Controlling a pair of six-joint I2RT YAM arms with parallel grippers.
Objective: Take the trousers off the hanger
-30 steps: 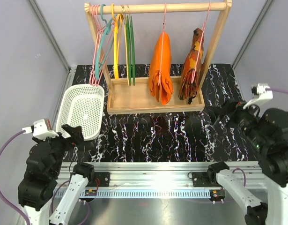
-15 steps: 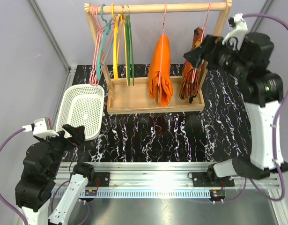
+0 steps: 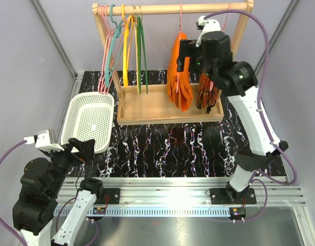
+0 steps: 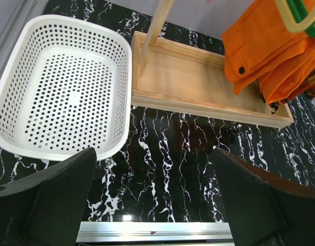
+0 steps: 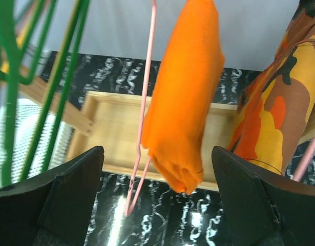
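Note:
The bright orange trousers [image 3: 177,77] hang folded over the pink wire hanger [image 3: 180,20] on the wooden rail. In the right wrist view the trousers [image 5: 185,102] and the hanger's wire [image 5: 146,102] hang straight ahead, between my two dark fingers and apart from both. My right gripper [image 3: 184,60] is raised to the trousers' upper half and is open [image 5: 157,154]. My left gripper [image 3: 81,147] hovers high at the near left by the basket, open and empty [image 4: 153,154]. Its view catches the trousers' lower end [image 4: 259,56].
A camouflage garment [image 3: 208,84] hangs on another pink hanger right of the trousers, behind my right wrist. Green, yellow, teal and pink empty hangers [image 3: 127,46] crowd the rail's left end. The wooden rack base [image 3: 147,110] lies below. A white perforated basket [image 3: 90,120] sits left.
My right arm swung up from the right side of the table to the rack and now faces the trousers. The trousers have shifted slightly. The left arm has barely moved.

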